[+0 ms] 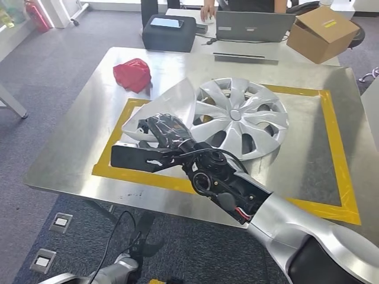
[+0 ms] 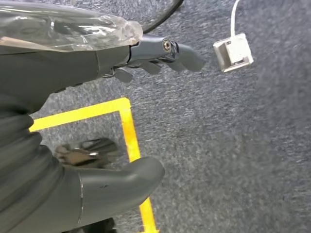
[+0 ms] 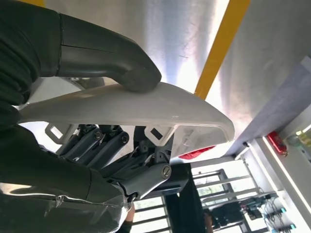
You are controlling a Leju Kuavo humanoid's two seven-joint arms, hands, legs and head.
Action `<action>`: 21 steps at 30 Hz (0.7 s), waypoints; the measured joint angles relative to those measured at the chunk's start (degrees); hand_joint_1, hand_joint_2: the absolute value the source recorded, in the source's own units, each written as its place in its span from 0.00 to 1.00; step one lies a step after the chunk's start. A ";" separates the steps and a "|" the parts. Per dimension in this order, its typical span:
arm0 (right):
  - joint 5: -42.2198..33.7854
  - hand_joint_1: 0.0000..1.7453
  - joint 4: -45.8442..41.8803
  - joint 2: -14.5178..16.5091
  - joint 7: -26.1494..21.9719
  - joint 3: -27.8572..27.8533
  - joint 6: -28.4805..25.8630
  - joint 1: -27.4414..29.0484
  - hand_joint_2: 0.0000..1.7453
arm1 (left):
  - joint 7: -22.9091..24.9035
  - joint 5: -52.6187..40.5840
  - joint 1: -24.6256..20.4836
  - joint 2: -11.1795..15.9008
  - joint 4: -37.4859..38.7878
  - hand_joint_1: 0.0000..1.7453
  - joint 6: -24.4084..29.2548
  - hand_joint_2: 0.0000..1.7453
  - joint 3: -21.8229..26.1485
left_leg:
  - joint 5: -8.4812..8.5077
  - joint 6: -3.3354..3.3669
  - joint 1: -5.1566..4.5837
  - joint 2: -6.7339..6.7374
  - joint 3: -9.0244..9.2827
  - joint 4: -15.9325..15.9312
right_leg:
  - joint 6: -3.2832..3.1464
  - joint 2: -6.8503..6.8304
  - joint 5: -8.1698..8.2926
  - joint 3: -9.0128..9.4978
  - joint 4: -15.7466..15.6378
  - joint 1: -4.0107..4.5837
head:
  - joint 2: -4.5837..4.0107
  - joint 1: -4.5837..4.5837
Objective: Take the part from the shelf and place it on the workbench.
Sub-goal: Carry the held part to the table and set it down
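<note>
Grey carpet surrounds a brushed-metal tabletop [image 1: 71, 154] on which a rectangle of yellow tape [image 1: 333, 130] is marked out. A pale grey, curved plastic panel [image 1: 172, 103] is held just above the tabletop, over the tape rectangle's left part, toward the far-left corner of the marked area. It is clamped by the right hand [image 1: 163, 133]: in the right wrist view the thick grey thumb [image 3: 110, 53] is pressed on one face of the panel [image 3: 146, 109] and the darker fingers [image 3: 110, 145] are curled against the other face. Whether the panel's lower edge touches the tabletop cannot be told.

Just beside the panel, toward the middle of the tape rectangle, a silver spoked wheel cover [image 1: 241, 118] is lying flat; the panel overlaps its left rim as seen from the head. A crumpled red cloth [image 1: 132, 75] is lying near the far-left corner of the tabletop, outside the tape. Beyond the far edge a dark case [image 1: 170, 32], a grey laptop [image 1: 254, 25] with a person's hand [image 1: 208, 10] beside it, and a brown cardboard box [image 1: 323, 32] are seen.

The left hand [image 2: 92, 121] is hung low over the carpet, nothing held, thumb and fingers apart. A white floor socket [image 2: 233, 52] and a yellow floor line [image 2: 128, 131] are seen below it.
</note>
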 joint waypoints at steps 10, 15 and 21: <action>-0.02 1.00 0.55 0.00 0.03 0.37 -0.24 -0.06 1.00 | 1.04 -0.16 0.69 -0.02 0.03 0.00 -0.18 1.00 -0.63 | 10.75 1.19 -0.08 -0.21 2.86 -15.71 | 1.45 -0.14 -3.19 2.51 0.39 0.42 | 0.01 -0.04; -0.10 1.00 0.66 0.00 0.10 0.38 -0.48 -0.26 1.00 | 2.92 -0.78 1.14 -0.21 0.03 0.00 -0.91 1.00 -1.31 | 10.52 1.49 -0.26 -0.30 2.93 -15.73 | 0.52 -0.22 -2.94 2.96 -0.19 0.40 | 0.01 0.48; -0.22 1.00 1.14 0.00 -0.14 0.38 -0.71 -0.24 1.00 | 4.19 -1.05 2.44 -0.31 0.03 0.00 -1.04 1.00 -1.78 | 10.39 1.86 -0.44 -0.28 2.94 -15.69 | 0.68 -0.33 -2.93 3.18 -0.79 0.37 | 0.01 0.55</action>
